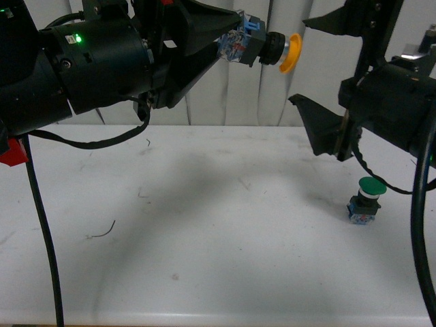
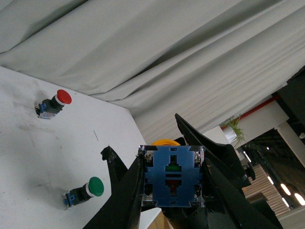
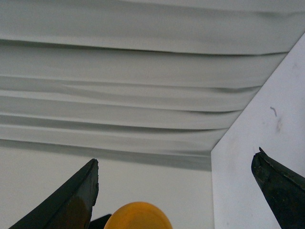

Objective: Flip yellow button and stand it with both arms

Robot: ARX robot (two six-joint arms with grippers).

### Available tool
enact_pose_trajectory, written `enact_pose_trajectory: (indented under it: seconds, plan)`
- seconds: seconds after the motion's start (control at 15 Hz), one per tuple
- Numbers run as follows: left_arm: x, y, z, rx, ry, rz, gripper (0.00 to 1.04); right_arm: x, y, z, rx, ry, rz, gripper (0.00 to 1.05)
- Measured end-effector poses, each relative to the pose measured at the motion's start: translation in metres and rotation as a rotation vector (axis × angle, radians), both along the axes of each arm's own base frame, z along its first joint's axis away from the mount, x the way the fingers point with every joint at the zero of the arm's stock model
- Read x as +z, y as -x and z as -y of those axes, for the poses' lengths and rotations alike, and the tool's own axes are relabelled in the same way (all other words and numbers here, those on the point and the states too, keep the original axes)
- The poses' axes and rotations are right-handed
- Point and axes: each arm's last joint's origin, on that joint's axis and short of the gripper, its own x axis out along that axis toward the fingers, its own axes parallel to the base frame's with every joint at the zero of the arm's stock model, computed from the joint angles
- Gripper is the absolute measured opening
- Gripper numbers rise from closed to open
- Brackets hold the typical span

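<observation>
The left gripper [image 1: 231, 37] is closed on the contact block of the yellow button [image 1: 272, 48], holding it above the table [image 1: 204, 238] with the cap pointing away from the fingers. The right gripper [image 1: 298, 61] is wide open and empty, its fingers spread either side of the cap, not touching it. A green button [image 1: 368, 199] stands on the table beneath it.

**Button Half-Seen, Arms Cropped**

The right wrist view caught only the top of the yellow button [image 3: 138, 215], cut by the frame edge. Both fingers [image 3: 71, 200] of the right gripper [image 3: 177, 157] were cut too. In the left wrist view, the button's block [image 2: 174, 176] hid most of its cap [image 2: 166, 141]. The front view cropped the left arm [image 1: 68, 68] and right arm [image 1: 402, 102].
</observation>
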Motion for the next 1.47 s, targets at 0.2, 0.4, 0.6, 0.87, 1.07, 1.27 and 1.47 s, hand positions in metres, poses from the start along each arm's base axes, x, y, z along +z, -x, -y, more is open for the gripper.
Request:
enact_pose_trajectory:
  seconds: [0.2,0.4,0.6,0.87,1.07,1.27,1.47]
  plan:
    - [0.0,0.0,0.0,0.0,0.0,0.001,0.3,0.006,-0.001,-0.013,0.035,-0.035,0.005,0.98]
    - [0.003,-0.002,0.002,-0.005,0.004,0.014,0.3,0.006,0.0,-0.017,0.066,-0.055,-0.007,0.98]
    - [0.001,-0.003,0.003,-0.006,0.001,0.005,0.3,0.002,0.006,-0.023,0.106,-0.057,-0.03,0.98]
    - [-0.001,-0.003,0.004,-0.007,-0.002,-0.002,0.3,-0.003,0.007,-0.027,0.135,-0.062,-0.055,0.98]
    - [-0.004,-0.004,0.003,-0.005,-0.008,-0.019,0.3,-0.002,0.008,-0.027,0.147,-0.069,-0.051,0.69]
    - [-0.003,-0.005,0.001,0.002,-0.005,-0.016,0.3,0.006,0.009,-0.027,0.155,-0.076,-0.029,0.38]
    - [-0.004,-0.005,0.001,0.001,-0.007,-0.021,0.3,0.007,0.01,-0.027,0.156,-0.084,-0.032,0.35]
